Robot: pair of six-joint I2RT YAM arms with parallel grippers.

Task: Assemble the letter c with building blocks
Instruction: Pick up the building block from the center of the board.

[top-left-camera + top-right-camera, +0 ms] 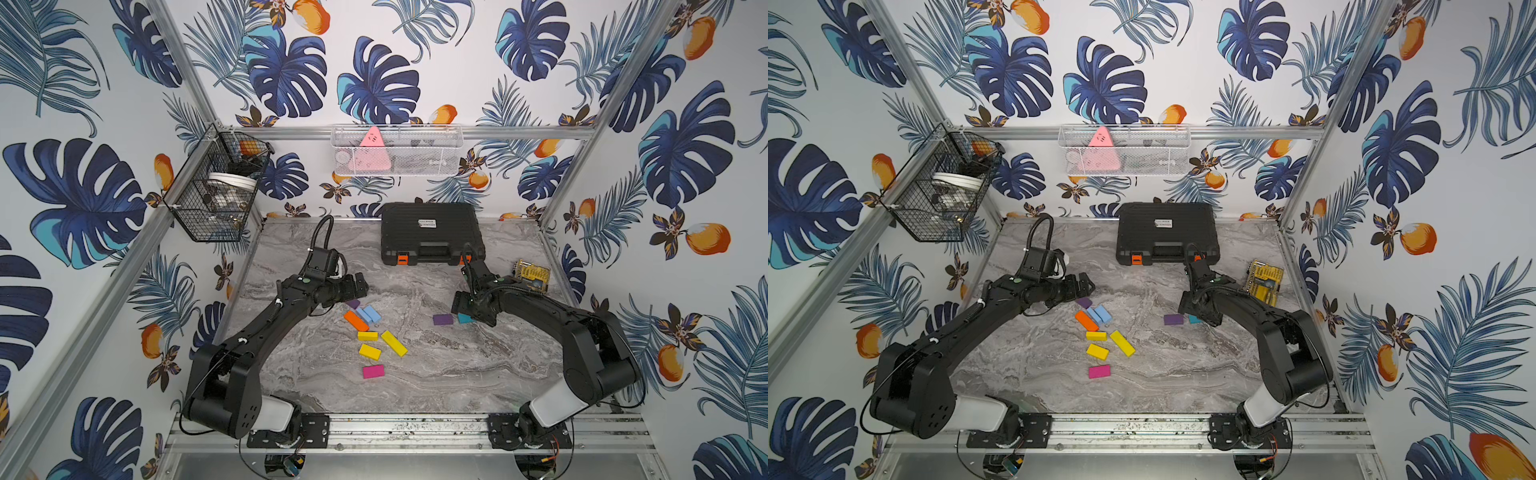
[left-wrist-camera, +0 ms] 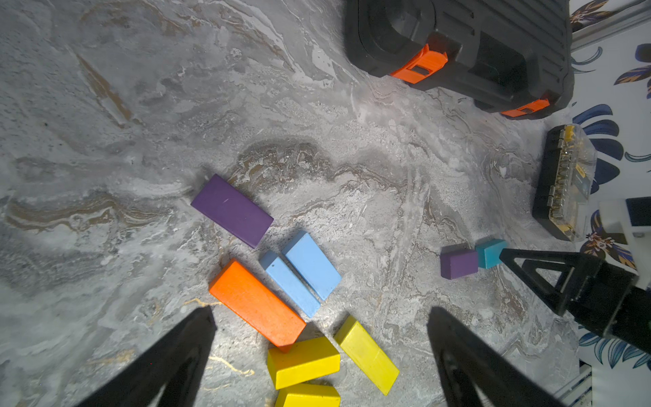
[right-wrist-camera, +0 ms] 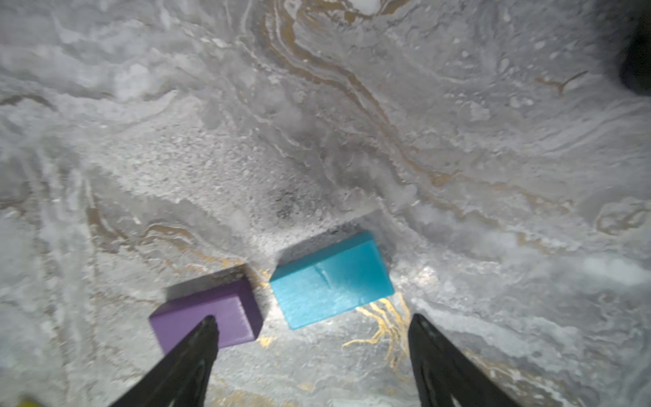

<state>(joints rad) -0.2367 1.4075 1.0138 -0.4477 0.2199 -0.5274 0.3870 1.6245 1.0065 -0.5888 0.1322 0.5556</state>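
Bright, even top views; wrist views spot-lit, soft and dim at edges.

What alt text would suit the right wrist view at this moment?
The right gripper, jaws open and empty, hangs over a grey marbled table, where a teal block lies flat just beyond its fingertips. A purple block lies beside it, partly hidden behind one finger.

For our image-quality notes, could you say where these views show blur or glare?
Right wrist view: grey marble tabletop blurred at edges, sheen on the small teal block; left wrist view: sharp, long orange block brightly lit; both top views: evenly lit.
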